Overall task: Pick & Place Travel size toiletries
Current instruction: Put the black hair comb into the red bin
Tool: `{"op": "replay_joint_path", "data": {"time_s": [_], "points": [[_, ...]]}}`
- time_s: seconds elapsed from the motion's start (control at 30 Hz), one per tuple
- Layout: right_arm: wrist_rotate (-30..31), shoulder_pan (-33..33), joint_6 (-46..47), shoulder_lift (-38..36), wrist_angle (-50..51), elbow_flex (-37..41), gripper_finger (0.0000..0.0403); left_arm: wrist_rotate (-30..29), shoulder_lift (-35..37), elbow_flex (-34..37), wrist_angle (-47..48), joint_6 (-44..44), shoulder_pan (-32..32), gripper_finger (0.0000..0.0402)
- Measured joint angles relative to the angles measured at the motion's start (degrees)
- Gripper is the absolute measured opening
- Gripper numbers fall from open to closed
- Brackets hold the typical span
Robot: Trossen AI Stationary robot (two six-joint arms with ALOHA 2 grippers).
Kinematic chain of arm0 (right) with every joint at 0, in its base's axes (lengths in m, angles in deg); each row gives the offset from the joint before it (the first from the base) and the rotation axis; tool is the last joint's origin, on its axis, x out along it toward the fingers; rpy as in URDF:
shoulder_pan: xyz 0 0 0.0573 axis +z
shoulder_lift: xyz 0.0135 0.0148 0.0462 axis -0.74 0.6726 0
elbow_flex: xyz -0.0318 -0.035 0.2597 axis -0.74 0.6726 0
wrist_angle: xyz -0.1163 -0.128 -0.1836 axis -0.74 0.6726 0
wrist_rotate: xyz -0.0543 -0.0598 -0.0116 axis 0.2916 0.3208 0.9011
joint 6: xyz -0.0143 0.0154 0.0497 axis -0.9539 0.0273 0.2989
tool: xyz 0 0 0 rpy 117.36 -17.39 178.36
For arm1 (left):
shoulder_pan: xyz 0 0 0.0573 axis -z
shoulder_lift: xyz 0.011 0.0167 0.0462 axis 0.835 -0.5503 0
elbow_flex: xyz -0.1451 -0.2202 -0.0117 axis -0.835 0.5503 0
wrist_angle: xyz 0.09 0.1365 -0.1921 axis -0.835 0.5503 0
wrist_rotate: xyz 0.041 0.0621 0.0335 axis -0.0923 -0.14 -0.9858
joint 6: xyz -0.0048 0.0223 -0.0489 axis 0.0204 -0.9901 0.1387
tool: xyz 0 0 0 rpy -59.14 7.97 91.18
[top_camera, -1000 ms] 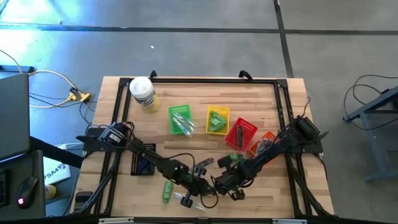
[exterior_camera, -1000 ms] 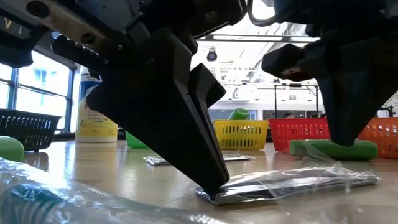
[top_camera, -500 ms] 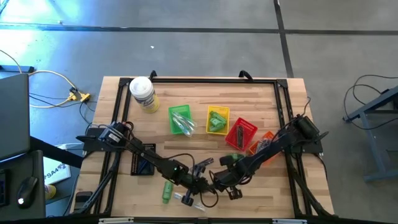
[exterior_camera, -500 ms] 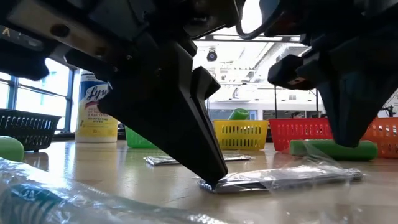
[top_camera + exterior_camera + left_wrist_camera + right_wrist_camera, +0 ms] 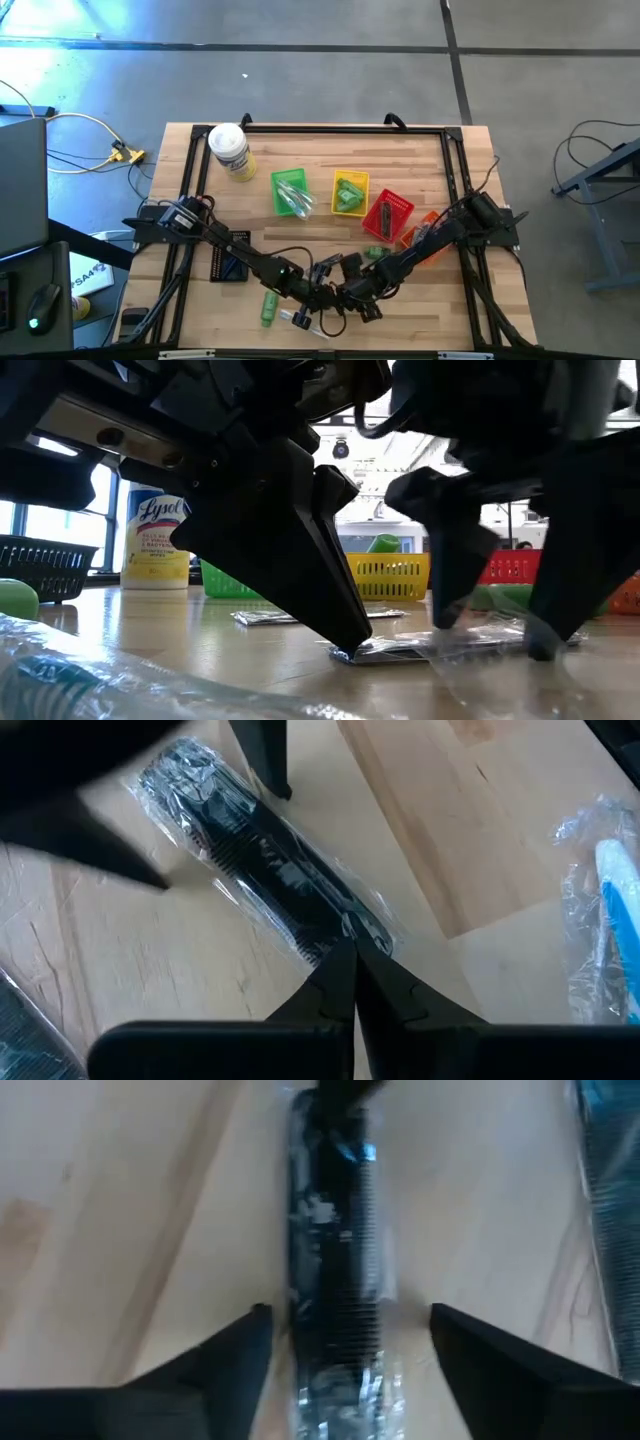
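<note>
A black comb sealed in a clear packet (image 5: pixel 270 870) lies flat on the wooden table near its front edge, between my two grippers. My left gripper (image 5: pixel 347 650) is shut, its tips on one end of the packet. My right gripper (image 5: pixel 350 1348) is open and low over the other end. One finger (image 5: pixel 225 1355) stands on each side of the comb (image 5: pixel 335 1280), apart from it in the right wrist view. In the high view both grippers (image 5: pixel 340 297) meet at the front middle and hide the packet. My left gripper presses its shut fingertips (image 5: pixel 345 965) down on the packet's end (image 5: pixel 335 935) nearest that arm. The fingers slant down from the table's left, roughly along the comb. The packet lies flat on the table under them.
A green bottle (image 5: pixel 268 305) and a clear packet with a blue stick (image 5: pixel 300 322) lie at the front. A green tube (image 5: pixel 500 598) lies behind the comb. Green (image 5: pixel 290 190), yellow (image 5: pixel 350 192), red (image 5: pixel 388 215), orange (image 5: pixel 427 230) and black (image 5: pixel 228 268) baskets and a white jar (image 5: pixel 230 150) stand farther back.
My right gripper has come down and toward the table's left, over the packet's free end, and has opened from shut to wide. Its fingers now straddle the comb. My left gripper has stayed shut on the packet's other end.
</note>
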Motion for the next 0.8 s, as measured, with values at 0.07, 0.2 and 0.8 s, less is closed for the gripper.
{"op": "replay_joint_path", "data": {"time_s": [0.07,0.2,0.8], "points": [[-0.7,-0.9,-0.3,1.8,0.3,-0.1,0.029,0.0,0.0,0.0,0.0,0.0,0.0,0.0],[-2.0,-2.3,-0.4,4.0,1.0,-0.5,0.0314,-0.1,0.0,0.0,0.0,-0.2,0.0,0.0],[-2.6,-1.7,-1.7,4.1,-1.3,-0.2,0.0005,0.0,0.0,0.1,-0.1,-0.2,0.1,0.0]]}}
